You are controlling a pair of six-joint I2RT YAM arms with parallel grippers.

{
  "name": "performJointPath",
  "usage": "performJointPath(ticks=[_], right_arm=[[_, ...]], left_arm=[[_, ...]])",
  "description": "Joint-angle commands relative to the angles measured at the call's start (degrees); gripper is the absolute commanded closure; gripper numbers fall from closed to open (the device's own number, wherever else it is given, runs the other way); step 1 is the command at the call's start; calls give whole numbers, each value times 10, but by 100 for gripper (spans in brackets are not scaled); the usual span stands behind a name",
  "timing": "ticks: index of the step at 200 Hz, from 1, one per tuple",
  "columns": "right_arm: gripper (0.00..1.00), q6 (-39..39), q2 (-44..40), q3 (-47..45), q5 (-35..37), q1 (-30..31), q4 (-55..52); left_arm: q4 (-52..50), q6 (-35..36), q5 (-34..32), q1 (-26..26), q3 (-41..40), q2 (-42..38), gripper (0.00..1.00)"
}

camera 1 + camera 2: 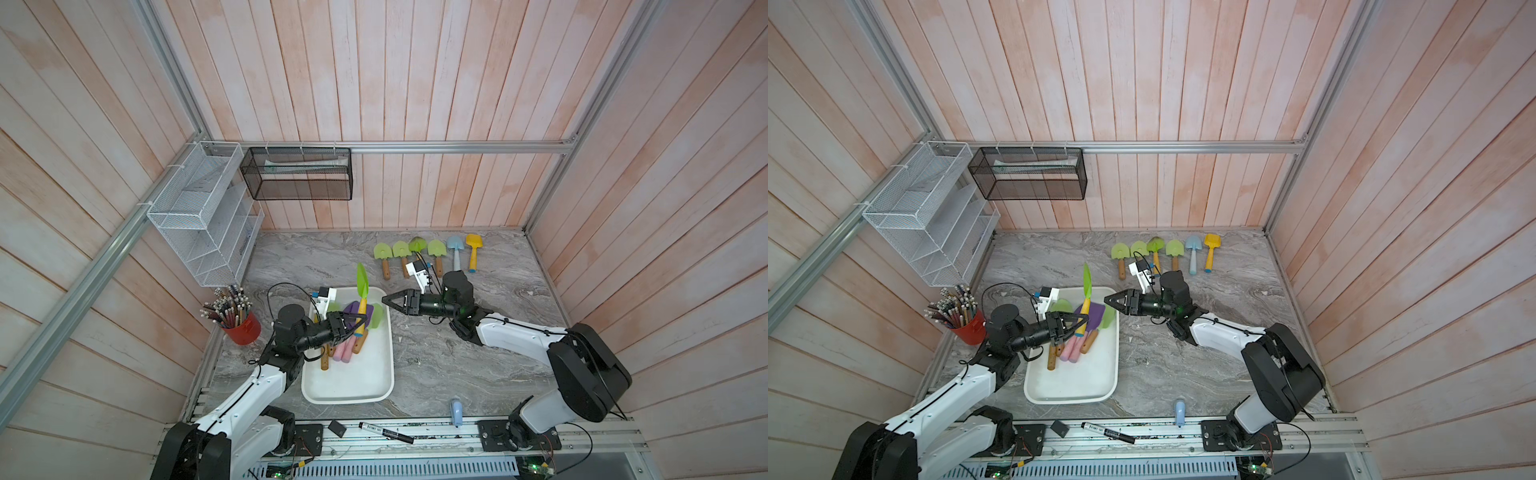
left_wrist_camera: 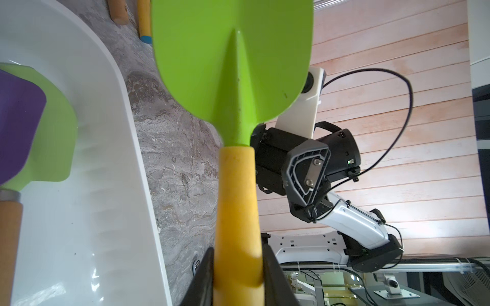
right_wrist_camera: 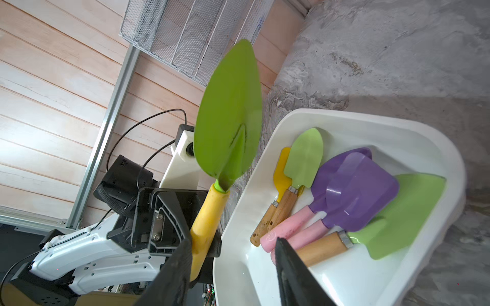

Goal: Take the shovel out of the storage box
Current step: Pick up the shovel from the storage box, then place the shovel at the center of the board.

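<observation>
The left gripper [image 1: 359,321] is clamped on the yellow handle of the green-bladed shovel [image 1: 362,283]. It holds the shovel above the far end of the white storage box [image 1: 374,376], clear of the other shovels [image 1: 351,332] lying inside. In both top views the blade reaches past the box's far rim. The right gripper [image 1: 386,300] hangs over the bench [image 1: 457,357] near the handle without touching it, its jaws partly apart and empty. A row of six shovels [image 1: 428,249] lies along the back of the bench.
</observation>
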Motion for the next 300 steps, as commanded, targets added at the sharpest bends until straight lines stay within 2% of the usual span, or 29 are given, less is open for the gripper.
performJointPath(ticks=[1, 147, 259, 300], right_arm=[[47, 19, 8, 16, -21, 10, 58], [49, 134, 123, 74, -63, 43, 237], [70, 226, 187, 98, -70, 48, 371], [71, 277, 220, 110, -72, 48, 444]], left_arm=[[67, -23, 17, 3, -3, -5, 84], [176, -84, 26, 3, -19, 37, 84], [194, -90, 31, 3, -21, 50, 84], [196, -89, 37, 2, -22, 58, 83]])
